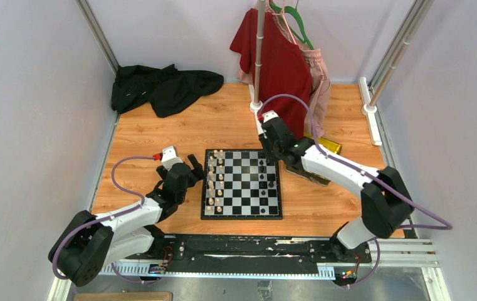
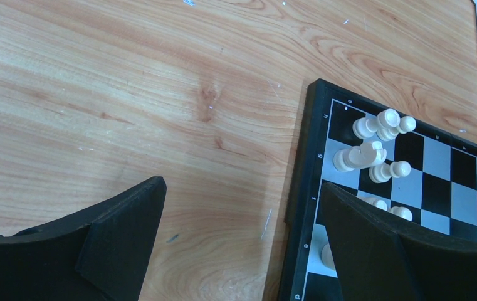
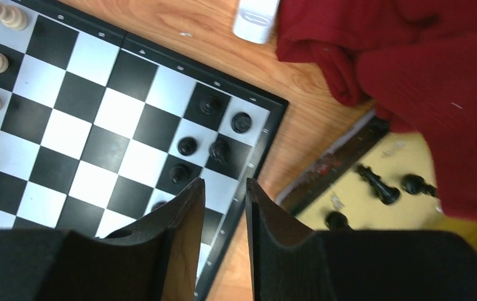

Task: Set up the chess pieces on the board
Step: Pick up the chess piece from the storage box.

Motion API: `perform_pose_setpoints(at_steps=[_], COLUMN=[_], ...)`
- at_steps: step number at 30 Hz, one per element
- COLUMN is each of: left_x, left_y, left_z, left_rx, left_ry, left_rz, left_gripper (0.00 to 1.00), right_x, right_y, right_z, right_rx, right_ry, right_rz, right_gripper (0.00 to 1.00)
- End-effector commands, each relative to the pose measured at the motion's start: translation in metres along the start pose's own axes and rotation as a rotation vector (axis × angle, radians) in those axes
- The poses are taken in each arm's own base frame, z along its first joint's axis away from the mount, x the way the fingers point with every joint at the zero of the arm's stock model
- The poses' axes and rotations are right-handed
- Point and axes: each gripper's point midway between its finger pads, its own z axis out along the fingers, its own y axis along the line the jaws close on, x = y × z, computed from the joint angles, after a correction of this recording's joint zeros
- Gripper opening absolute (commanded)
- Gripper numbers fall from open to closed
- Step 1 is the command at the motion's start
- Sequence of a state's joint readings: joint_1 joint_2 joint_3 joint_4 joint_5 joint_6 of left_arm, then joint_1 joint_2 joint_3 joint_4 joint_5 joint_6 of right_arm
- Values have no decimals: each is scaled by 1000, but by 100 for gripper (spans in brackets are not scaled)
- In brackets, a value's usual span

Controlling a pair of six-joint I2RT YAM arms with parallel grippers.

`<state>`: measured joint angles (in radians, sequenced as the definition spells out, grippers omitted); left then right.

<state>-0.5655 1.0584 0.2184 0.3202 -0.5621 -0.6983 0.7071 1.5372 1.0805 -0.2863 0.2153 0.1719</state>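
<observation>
Arms nearest my view, flanking board (image 1: 242, 216) on bench (image 1: 160, 132). Yellow tray (image 3: 380, 216) just off board's right rim, feeding that side. Off board's left rim, left end effector (image 2: 241, 188) spread wide, holding nothing; I judge it idle, since white pieces (image 2: 377, 135) already ranked there. Above board's right rim, right end effector (image 3: 224, 185) narrowly parted, nothing between fingers, beside few black pieces (image 3: 220, 149); more wait in tray.

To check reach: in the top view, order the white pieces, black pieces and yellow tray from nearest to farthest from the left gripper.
1. White pieces, left side of the board, by the left gripper.
2. Black pieces, its right side.
3. Yellow tray, right of the board.
</observation>
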Motion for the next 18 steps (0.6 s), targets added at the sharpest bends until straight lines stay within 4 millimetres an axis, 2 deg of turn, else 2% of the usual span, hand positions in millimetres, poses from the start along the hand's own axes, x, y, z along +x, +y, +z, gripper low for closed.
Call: perform_pose_setpoints(at_steps=[1,5,9,14,18], left_x=[-6,-6,-5,-3,-3], left_y=[-2,-3,-3,-4,-5], left_z=[-1,-1,-1,0,1], left_rx=[8,10,10,14,14], left_ry=[-33,-30,-27,-18,-16], left_rz=[-11,-11,-10,-9,-7], left_gripper=[100,100,100,100,100], right_x=[1,11,30,54,65], right_y=[-25,-58,-97,-134,-150], right_z=[-28,-41,-44,-36,-23], right_rx=[104,191,266,335,351], right_ry=[-38,-36,-13,28,56], right_rz=[-5,54,148,250,306], right_gripper=[35,35,35,35,39])
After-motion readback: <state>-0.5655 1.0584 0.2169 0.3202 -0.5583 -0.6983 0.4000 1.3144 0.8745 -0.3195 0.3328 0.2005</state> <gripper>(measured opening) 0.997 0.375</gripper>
